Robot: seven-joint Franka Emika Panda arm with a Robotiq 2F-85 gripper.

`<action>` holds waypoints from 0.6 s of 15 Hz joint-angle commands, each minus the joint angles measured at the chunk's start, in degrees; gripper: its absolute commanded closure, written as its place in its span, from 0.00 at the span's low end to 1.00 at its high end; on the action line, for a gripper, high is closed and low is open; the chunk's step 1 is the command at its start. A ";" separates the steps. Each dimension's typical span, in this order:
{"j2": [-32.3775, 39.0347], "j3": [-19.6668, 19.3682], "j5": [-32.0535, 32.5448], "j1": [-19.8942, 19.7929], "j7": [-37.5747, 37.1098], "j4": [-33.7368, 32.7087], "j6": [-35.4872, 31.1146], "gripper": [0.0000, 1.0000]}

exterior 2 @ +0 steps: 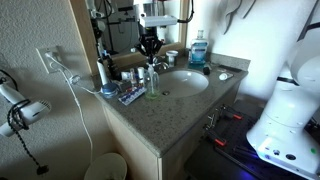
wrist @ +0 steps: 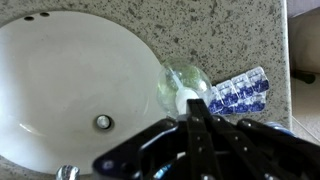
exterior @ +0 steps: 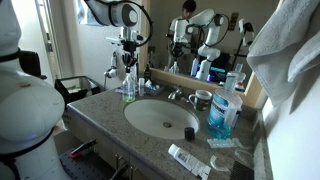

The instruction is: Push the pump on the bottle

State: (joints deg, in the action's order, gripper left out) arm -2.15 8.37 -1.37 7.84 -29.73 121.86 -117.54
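The arm is working the approach step: the gripper (wrist: 196,103) is hanging straight above the bottle (wrist: 184,84), with the press itself not yet made. In the wrist view its two dark fingers are lying together as one narrow stem, nothing clamped between them, and their tip is sitting right over the pump (wrist: 186,97). I cannot tell from these pictures whether it is touching the pump.

The bottle is standing upright on the tabletop (wrist: 230,30), just beside the sink (wrist: 80,70), at about 3 o'clock from the basin in the wrist view. A blister pack (wrist: 238,90) is lying at 3 o'clock from the bottle, close by. In both exterior views the gripper (exterior: 128,68) (exterior 2: 150,55) is pointing down over the bottle (exterior: 128,88) (exterior 2: 152,82), which is standing at the sink's edge. The blue bottle (exterior 2: 198,50) is standing well apart, across the basin.

Judging by this, the next move is calling for a straight downward push, with the fingers kept together so they are acting as one blunt tip. The tip is looking slightly toward 3 o'clock of the pump's middle, so a small correction toward 9 o'clock may be needed first. The slim bottle is looking easy to topple, so an off-centre push is risking tipping it toward the sink.
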 commanded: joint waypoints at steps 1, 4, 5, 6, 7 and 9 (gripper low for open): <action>0.19 0.50 -0.20 0.23 -2.34 5.49 -3.82 0.96; -0.17 0.55 -0.41 0.15 -2.26 6.95 -5.42 0.96; -0.32 0.56 -0.50 0.12 -2.20 7.47 -5.96 0.96; -0.48 0.57 -0.47 0.08 -2.23 7.99 -6.45 0.96; -0.67 0.58 -0.62 0.05 -2.12 8.51 -6.87 0.96; -1.04 0.60 -0.73 -0.01 -1.81 9.40 -7.21 0.96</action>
State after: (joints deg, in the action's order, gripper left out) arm -4.22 8.37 -1.40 7.84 -29.81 125.43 -121.86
